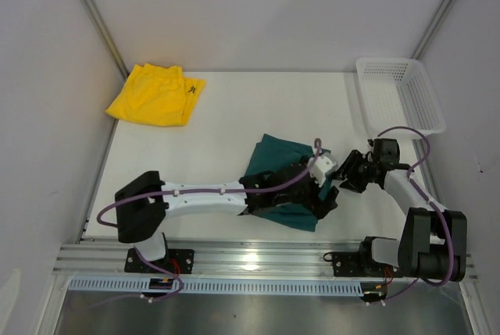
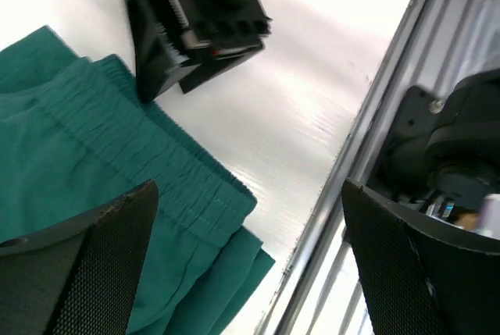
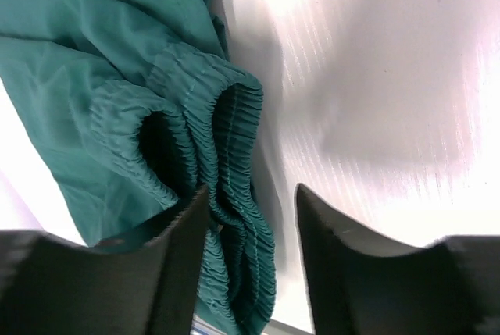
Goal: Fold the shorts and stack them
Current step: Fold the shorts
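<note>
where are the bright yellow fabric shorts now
Top view: the bright yellow shorts lie in the far left corner of the white table, far from the dark teal green shorts near the front.

Shorts (image 1: 157, 94) back left, second pair (image 1: 275, 157) centre, basket (image 1: 388, 62) back right.

Bright yellow shorts (image 1: 156, 94) with a small dark logo, upper left of the frame. Dark teal green shorts (image 1: 275, 155) at centre. White tabletop (image 1: 234, 108). White mesh basket (image 1: 400, 93), upper right. Black fingers (image 2: 94, 272), finely dotted texture.
</note>
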